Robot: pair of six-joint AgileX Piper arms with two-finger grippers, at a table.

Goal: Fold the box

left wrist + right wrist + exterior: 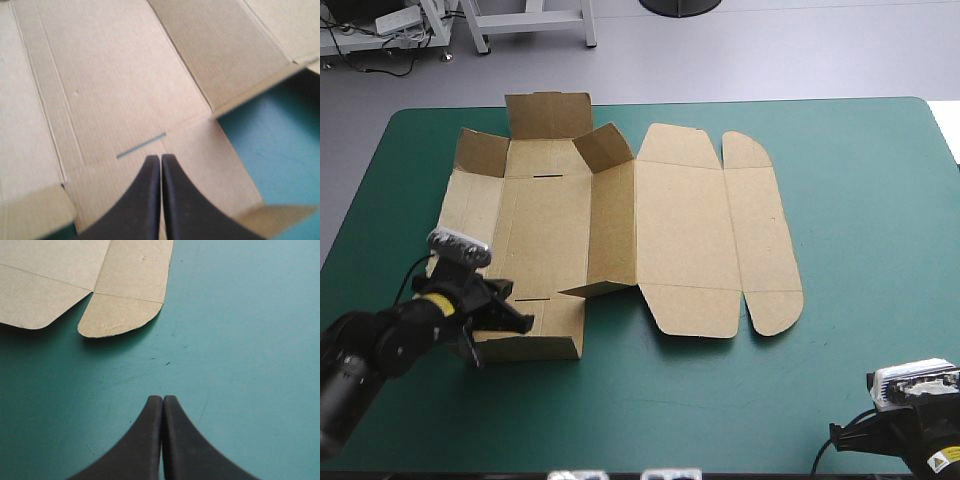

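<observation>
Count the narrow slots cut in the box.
2. The far slot is in the floor of the box, toward its far end; the near slot lies just ahead of the shut left gripper. Others may be hidden.

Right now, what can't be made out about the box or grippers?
High view: back of the right gripper, cut off at the bottom edge.
Left wrist view: whether the left gripper touches the box; its fingers cover that spot.
Right wrist view: most of the box, beyond the edge.

brown box (620,230), partly folded, lid flat
</observation>
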